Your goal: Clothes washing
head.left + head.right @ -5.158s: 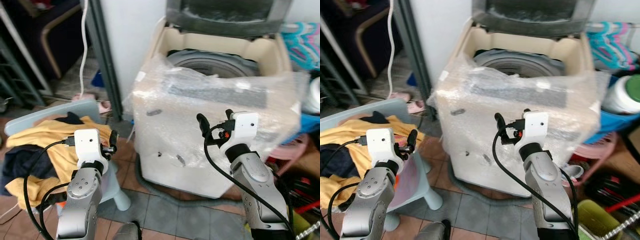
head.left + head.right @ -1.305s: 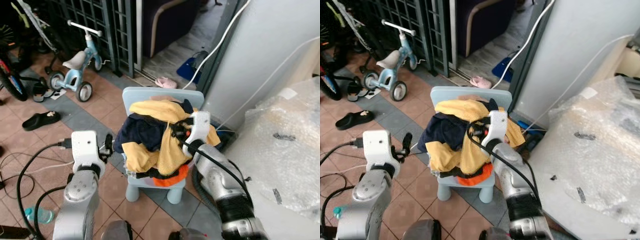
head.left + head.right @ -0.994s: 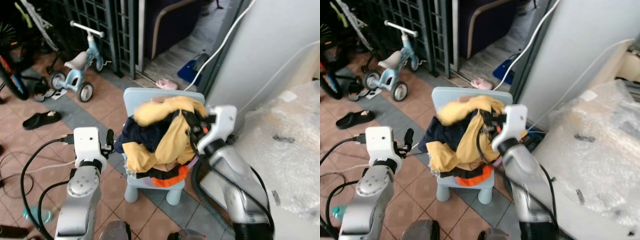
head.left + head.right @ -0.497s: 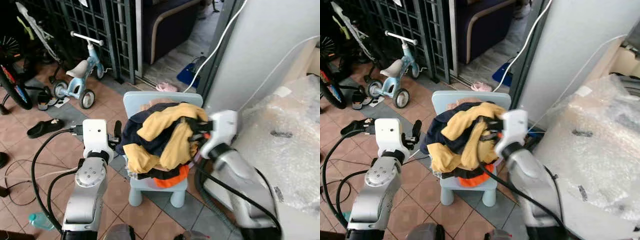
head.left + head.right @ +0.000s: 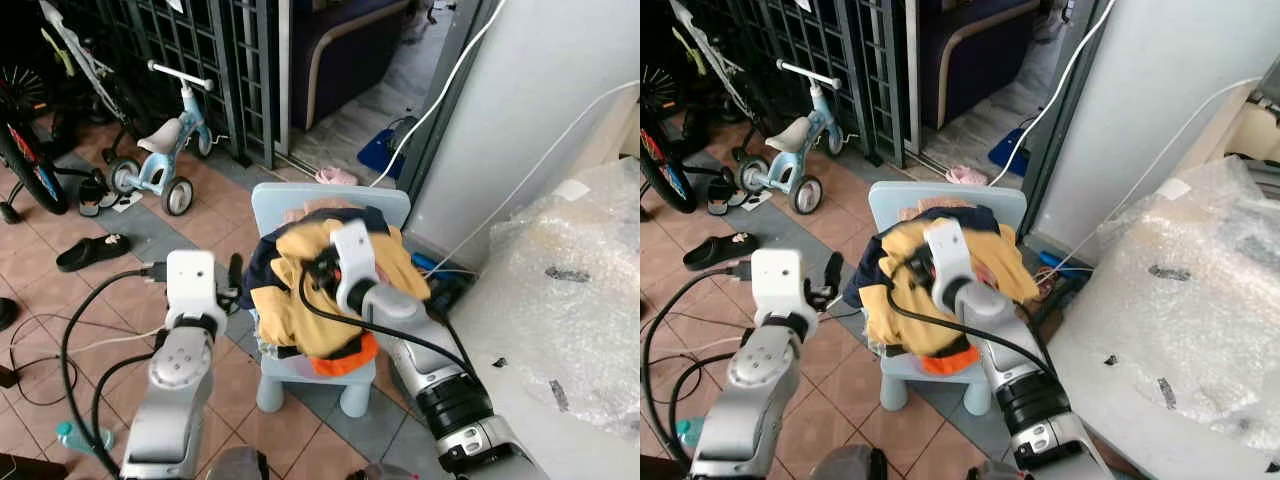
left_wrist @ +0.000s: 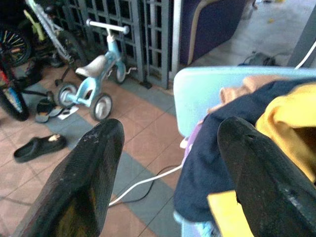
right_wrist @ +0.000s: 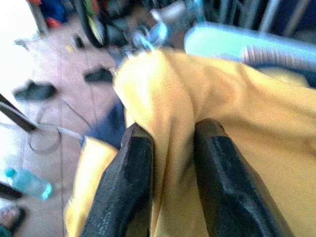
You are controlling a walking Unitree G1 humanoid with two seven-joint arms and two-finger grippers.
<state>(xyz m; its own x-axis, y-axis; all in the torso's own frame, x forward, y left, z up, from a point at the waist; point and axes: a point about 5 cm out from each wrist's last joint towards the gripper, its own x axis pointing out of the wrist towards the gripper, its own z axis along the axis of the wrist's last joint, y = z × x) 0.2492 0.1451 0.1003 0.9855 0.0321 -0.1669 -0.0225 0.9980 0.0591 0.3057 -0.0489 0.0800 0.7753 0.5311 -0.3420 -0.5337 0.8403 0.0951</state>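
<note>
A heap of clothes sits on a small pale-blue plastic chair (image 5: 300, 205) with a squared back, standing on the terracotta-and-grey tiled floor (image 5: 200, 215). On top lies a soft, crumpled yellow garment (image 5: 300, 300), draped so that its length runs from the chair back down toward the seat's front edge; under it are a navy piece (image 6: 212, 148) and an orange one (image 5: 340, 357) peeping out at the front. The right pincer (image 7: 170, 148) is clenched on a fold of the yellow garment, the knit cloth pinched between its two black fingers. The left pincer (image 6: 168, 143) hangs beside the chair with its fingers spread apart, grasping nothing. Behind stand a child's light-blue tricycle (image 5: 160, 160) and a dark metal grille (image 5: 215, 60). To the robot's right is a bulky form wrapped in bubble plastic (image 5: 570, 290)
</note>
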